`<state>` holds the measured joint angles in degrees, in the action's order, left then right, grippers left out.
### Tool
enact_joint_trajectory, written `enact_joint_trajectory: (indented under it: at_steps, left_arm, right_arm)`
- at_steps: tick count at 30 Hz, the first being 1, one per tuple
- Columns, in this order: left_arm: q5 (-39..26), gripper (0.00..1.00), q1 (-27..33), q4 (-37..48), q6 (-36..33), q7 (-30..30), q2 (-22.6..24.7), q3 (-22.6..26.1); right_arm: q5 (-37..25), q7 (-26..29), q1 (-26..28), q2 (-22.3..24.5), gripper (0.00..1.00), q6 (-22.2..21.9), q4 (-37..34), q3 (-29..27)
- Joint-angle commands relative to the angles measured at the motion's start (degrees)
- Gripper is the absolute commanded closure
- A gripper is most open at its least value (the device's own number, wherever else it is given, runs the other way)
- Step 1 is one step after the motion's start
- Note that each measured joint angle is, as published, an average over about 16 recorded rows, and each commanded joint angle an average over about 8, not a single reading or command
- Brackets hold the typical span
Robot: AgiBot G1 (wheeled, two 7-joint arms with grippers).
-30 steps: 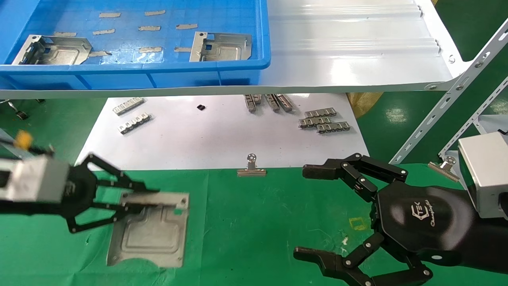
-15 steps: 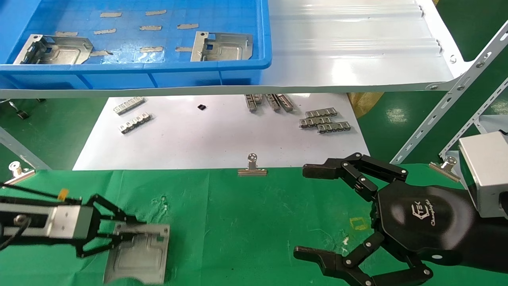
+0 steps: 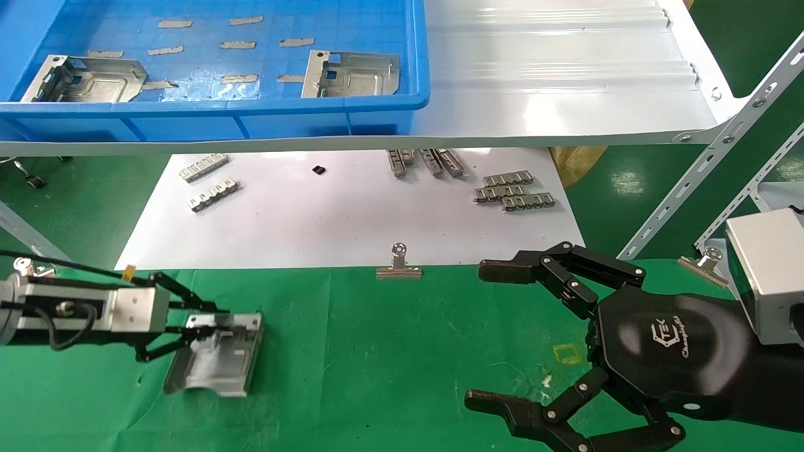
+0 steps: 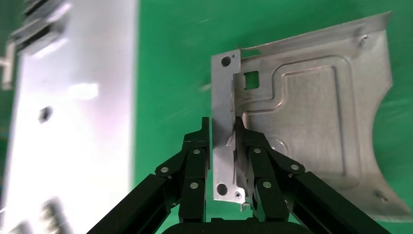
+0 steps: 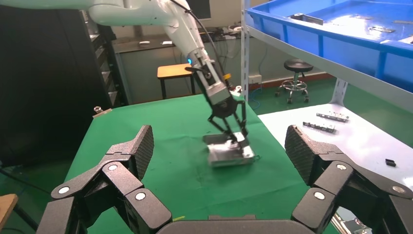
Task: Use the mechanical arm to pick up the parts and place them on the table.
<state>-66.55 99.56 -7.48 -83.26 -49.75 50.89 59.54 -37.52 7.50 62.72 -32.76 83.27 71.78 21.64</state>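
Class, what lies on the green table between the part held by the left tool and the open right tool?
Only bare green table between part and right tool, in the head view.

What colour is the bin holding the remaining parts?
Blue bin; clearest in the head view, with two silvery parts lying inside.

Glossy green floor point(image 5: 272, 95) runs across the back of the room, catching the light. A small wooden side table point(image 5: 174, 72) stands against the grey wall panel point(image 5: 141, 68). Near it sits a black swivel stool point(image 5: 297, 66). A white slotted rack post point(image 5: 245, 48) rises upright, and a dark partition point(image 5: 44, 83) fills one side.
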Motion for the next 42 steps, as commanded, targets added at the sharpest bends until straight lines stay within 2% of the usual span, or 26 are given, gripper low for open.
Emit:
enact_joint_trajectory:
  at_steps: [1, 6, 11, 17, 25, 30, 42]
  left_arm:
    - [-0.04, 0.0, 0.39, 1.0, 1.22, -0.65, 0.86, -0.05]
    - [0.16, 0.0, 1.85, 2.34, -3.42, 1.07, 0.96, -0.03]
    - [2.53, 0.0, 1.86, 4.3, -7.39, 5.94, -0.09, -1.34]
    - [6.21, 0.0, -0.4, 5.95, -8.5, 11.59, -1.37, -3.48]
    - [7.09, 0.0, -1.26, 5.69, -8.69, 12.41, -1.7, -4.11]
    - [7.92, 0.0, -2.99, 2.16, -8.38, 14.66, -2.37, -6.01]
    - [11.44, 0.0, -10.34, -12.17, -7.13, 24.29, -5.2, -13.89]
  right_arm:
    - [0.0, 0.0, 0.0, 0.0, 0.0, 0.0, 0.0, 0.0]
    - [0.0, 0.0, 0.0, 0.0, 0.0, 0.0, 0.0, 0.0]
    - [0.0, 0.0, 0.0, 0.0, 0.0, 0.0, 0.0, 0.0]
    - [0.01, 0.0, -0.01, 0.0, 0.0, -0.01, -0.01, 0.0]
    - [0.02, -0.01, -0.01, 0.0, 0.0, -0.01, -0.01, 0.0]
    - [0.02, -0.01, -0.02, 0.01, 0.0, -0.01, -0.02, 0.0]
    - [0.02, -0.01, -0.01, 0.01, 0.0, -0.01, -0.02, 0.01]
